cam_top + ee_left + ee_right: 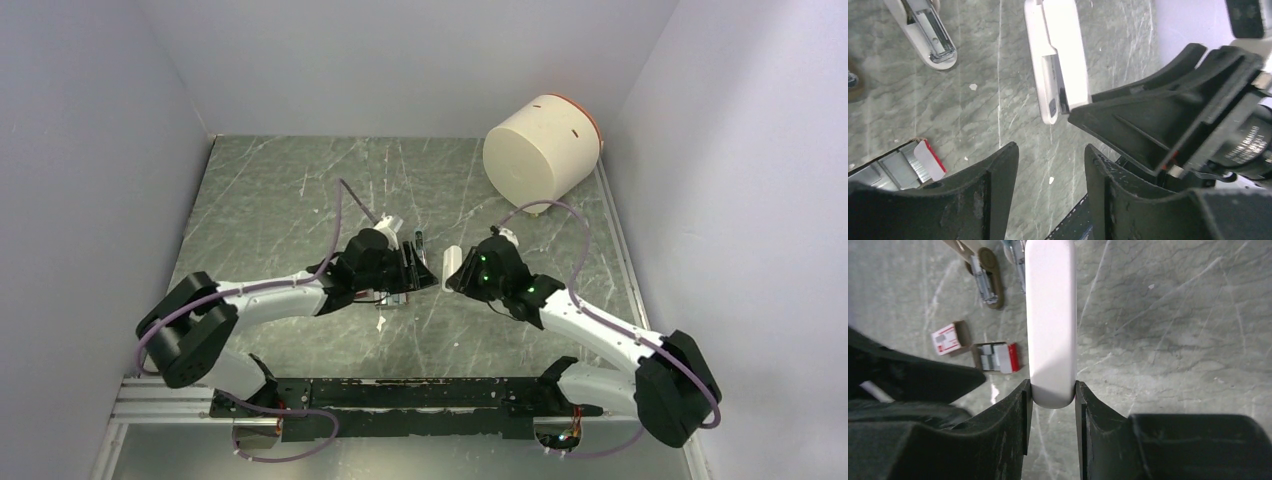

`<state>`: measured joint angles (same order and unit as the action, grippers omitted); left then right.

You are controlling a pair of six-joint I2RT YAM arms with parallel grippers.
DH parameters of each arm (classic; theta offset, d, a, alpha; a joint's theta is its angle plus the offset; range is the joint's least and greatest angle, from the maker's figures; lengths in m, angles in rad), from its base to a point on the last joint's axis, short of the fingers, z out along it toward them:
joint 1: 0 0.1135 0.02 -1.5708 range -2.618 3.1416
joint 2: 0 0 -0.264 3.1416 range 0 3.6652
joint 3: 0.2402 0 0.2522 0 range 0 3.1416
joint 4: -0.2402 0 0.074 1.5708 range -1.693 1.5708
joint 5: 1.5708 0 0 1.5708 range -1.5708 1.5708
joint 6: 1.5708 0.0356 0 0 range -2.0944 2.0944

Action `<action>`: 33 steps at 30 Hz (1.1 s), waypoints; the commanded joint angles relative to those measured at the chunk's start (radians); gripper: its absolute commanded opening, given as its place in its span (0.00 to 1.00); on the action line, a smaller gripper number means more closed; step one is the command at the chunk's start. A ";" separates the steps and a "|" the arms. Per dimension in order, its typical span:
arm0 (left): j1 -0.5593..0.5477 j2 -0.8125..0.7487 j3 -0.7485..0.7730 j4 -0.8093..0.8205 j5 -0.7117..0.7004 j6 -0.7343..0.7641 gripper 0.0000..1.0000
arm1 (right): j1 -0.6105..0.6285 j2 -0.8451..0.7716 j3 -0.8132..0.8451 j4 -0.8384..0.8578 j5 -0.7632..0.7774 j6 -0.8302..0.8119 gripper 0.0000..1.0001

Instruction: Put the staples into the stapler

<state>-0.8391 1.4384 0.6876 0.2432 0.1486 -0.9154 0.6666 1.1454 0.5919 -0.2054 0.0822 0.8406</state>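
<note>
"How far along is it?"

"Barely begun. The left end effector point(1050, 150) hangs apart and empty, with the staples point(903, 165) on the surface point(973, 110) beside it. The right end effector point(1052, 387) is clamped on the stapler point(1050, 315). Loading remains."

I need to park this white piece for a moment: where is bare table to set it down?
Bare table far left, between the left wall and left arm; also near centre, between both arms and the base rail. Crowded mid-table: staples, left tool, right tool gripping the white piece.
</note>
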 commanded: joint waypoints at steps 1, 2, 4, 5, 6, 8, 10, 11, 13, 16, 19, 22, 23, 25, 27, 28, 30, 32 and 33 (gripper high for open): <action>-0.035 0.074 0.036 0.085 -0.054 0.014 0.53 | -0.020 -0.089 -0.043 0.114 -0.065 0.138 0.17; -0.041 0.084 0.027 0.104 -0.085 0.044 0.50 | -0.026 -0.099 -0.053 0.128 -0.076 0.149 0.18; -0.040 0.096 -0.003 0.170 -0.100 0.075 0.47 | -0.050 -0.101 -0.069 0.164 -0.156 0.167 0.18; -0.040 0.098 -0.016 0.204 -0.097 0.092 0.48 | -0.058 -0.098 -0.072 0.175 -0.193 0.179 0.18; -0.040 0.104 -0.020 0.221 -0.087 0.098 0.49 | -0.062 -0.096 -0.076 0.193 -0.215 0.188 0.18; -0.040 0.110 -0.023 0.250 -0.068 0.110 0.48 | -0.067 -0.100 -0.086 0.201 -0.232 0.204 0.18; -0.040 0.111 -0.034 0.285 -0.059 0.113 0.46 | -0.072 -0.101 -0.085 0.225 -0.243 0.208 0.18; -0.040 0.113 -0.038 0.287 -0.068 0.110 0.45 | -0.072 -0.099 -0.081 0.221 -0.248 0.204 0.18; -0.040 0.117 -0.043 0.290 -0.083 0.112 0.44 | -0.076 -0.095 -0.070 0.209 -0.249 0.199 0.18; -0.041 0.134 -0.047 0.312 -0.073 0.121 0.40 | -0.078 -0.100 -0.067 0.208 -0.253 0.200 0.18; -0.041 0.155 -0.046 0.321 -0.051 0.126 0.31 | -0.081 -0.101 -0.059 0.179 -0.247 0.197 0.18; -0.040 0.160 -0.051 0.334 -0.040 0.138 0.19 | -0.082 -0.101 -0.050 0.144 -0.223 0.184 0.18; -0.040 0.161 -0.051 0.331 -0.039 0.145 0.16 | -0.083 -0.103 -0.048 0.134 -0.213 0.180 0.18; -0.041 0.163 -0.051 0.326 -0.033 0.160 0.07 | -0.089 -0.106 -0.044 0.110 -0.193 0.171 0.19; -0.041 0.164 -0.054 0.323 -0.023 0.174 0.05 | -0.097 -0.112 -0.036 0.076 -0.168 0.163 0.18; -0.040 0.165 -0.055 0.322 -0.017 0.182 0.05 | -0.100 -0.118 -0.031 0.061 -0.154 0.158 0.18; -0.041 0.167 -0.055 0.307 -0.017 0.193 0.05 | -0.108 -0.131 -0.018 0.026 -0.119 0.149 0.18; -0.041 0.171 -0.059 0.297 -0.017 0.199 0.05 | -0.116 -0.150 -0.003 -0.005 -0.089 0.141 0.18; -0.041 0.174 -0.062 0.296 -0.016 0.203 0.05 | -0.118 -0.159 0.003 -0.023 -0.073 0.138 0.18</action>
<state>-0.8768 1.5932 0.6464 0.5549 0.1162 -0.7795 0.5846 1.0363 0.5434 -0.1516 -0.1268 1.0103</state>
